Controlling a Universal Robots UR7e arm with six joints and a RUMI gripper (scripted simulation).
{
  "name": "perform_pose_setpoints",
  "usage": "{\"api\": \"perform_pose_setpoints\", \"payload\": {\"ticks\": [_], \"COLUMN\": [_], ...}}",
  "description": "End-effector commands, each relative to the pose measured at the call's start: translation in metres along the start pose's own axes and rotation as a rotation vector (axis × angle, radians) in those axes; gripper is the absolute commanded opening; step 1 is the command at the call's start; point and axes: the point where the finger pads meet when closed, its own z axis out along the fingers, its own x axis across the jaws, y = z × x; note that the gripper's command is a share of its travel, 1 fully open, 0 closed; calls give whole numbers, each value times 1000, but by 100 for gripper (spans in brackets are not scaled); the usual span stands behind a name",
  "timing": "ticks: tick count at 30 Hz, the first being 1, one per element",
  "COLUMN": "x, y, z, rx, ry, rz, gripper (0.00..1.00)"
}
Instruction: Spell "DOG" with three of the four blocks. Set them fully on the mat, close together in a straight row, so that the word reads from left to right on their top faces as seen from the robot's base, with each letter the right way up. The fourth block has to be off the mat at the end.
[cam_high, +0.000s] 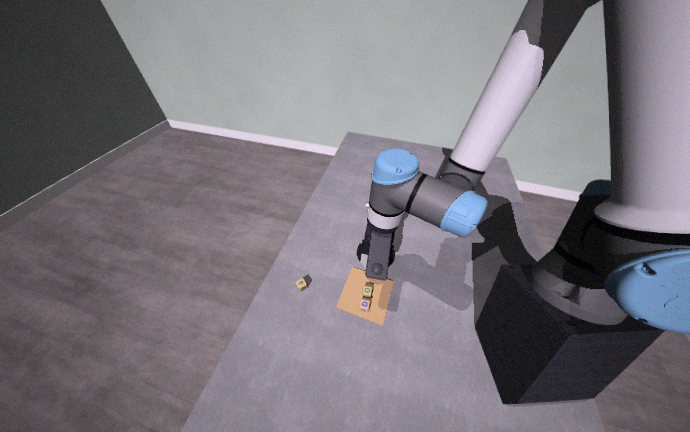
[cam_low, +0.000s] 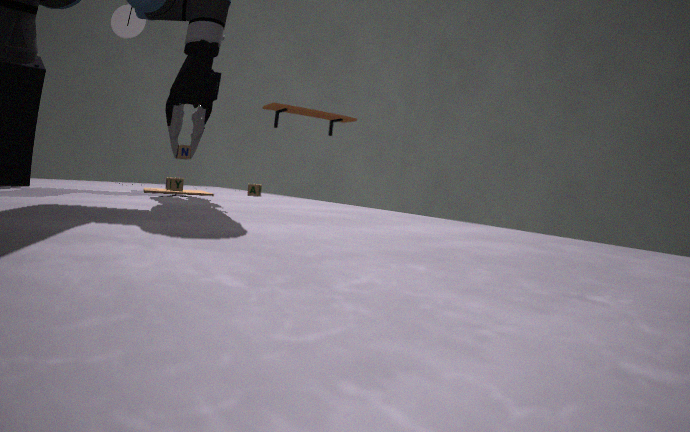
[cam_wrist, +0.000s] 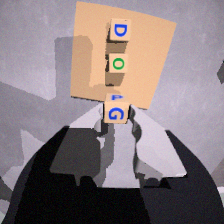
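My gripper (cam_low: 184, 152) (cam_wrist: 115, 105) is shut on the G block (cam_low: 184, 152) (cam_wrist: 116, 114), a wooden cube with a blue G on top and a blue N on a side. It holds the block above the table, near one edge of the orange mat (cam_high: 348, 300) (cam_low: 203, 193) (cam_wrist: 150, 45). The D block (cam_high: 365, 304) (cam_wrist: 120, 30), with a blue letter, and the O block (cam_high: 367, 290) (cam_wrist: 118, 63), with a green letter, sit on the mat in a row with a small gap. In the top view the held block is hidden behind the gripper.
The fourth block (cam_high: 302, 283) (cam_low: 254, 190), with green letters, lies on the grey table (cam_high: 305, 356) off the mat, towards the table's far long edge from the robot's base. A wooden shelf (cam_low: 309, 112) is on the wall in the exterior view.
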Motion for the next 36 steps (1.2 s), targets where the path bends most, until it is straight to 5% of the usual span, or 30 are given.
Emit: {"api": "perform_pose_setpoints", "payload": {"ticks": [1,12,36], "x": [1,1,2], "y": [0,0,0], "z": [18,52,58], "rx": [-1,-1,-1], "ry": [3,3,3], "rz": [0,0,0], "gripper": [5,5,5]}}
